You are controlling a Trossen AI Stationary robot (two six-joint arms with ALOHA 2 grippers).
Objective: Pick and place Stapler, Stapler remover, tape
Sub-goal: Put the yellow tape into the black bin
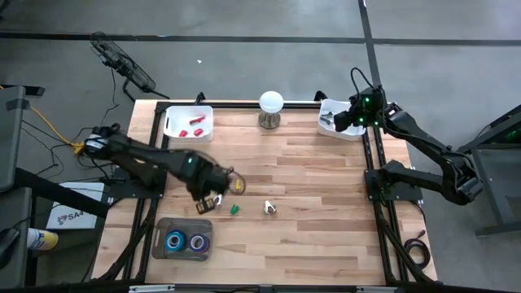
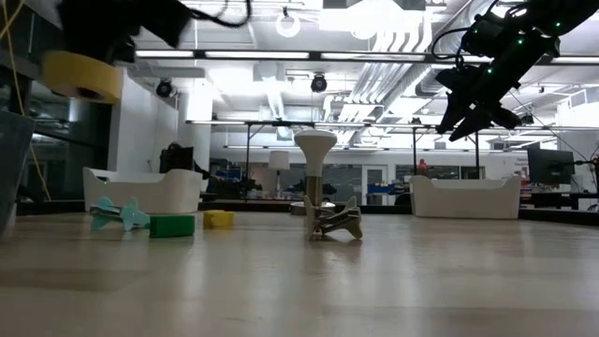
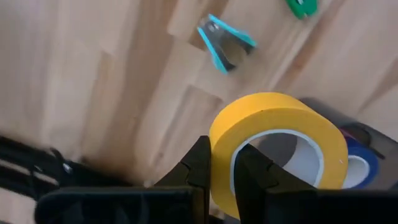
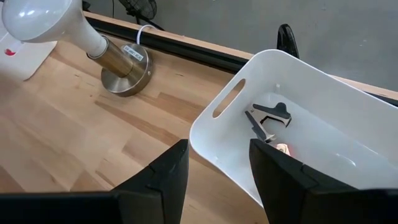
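My left gripper (image 3: 225, 155) is shut on a yellow tape roll (image 3: 280, 134), lifted above the table near the left front, just beyond a dark tray (image 1: 163, 229) that holds a blue roll (image 1: 174, 241) and a purple roll (image 1: 198, 242). On the table past it lie a teal staple remover (image 3: 224, 43), a small green piece (image 1: 234, 209) and a pale staple remover (image 1: 270, 208). My right gripper (image 4: 217, 162) is open and hovers over the white bin (image 4: 323, 143) at the far right corner, where a black staple remover (image 4: 268, 118) lies. My left gripper holds the yellow tape roll by its ring wall (image 3: 224, 140), with one finger (image 3: 255, 174) inside the open centre and the other finger (image 3: 198, 168) outside. The roll is lifted clear of the table, high in the low view (image 2: 84, 75), over the tray's far edge.
A white lamp on a brass foot (image 1: 271, 108) stands at the far middle. A second white bin (image 1: 189, 122) with red pieces sits at the far left. A small yellow piece (image 2: 219, 218) lies beside the green one. Bare wood stretches across the middle and right.
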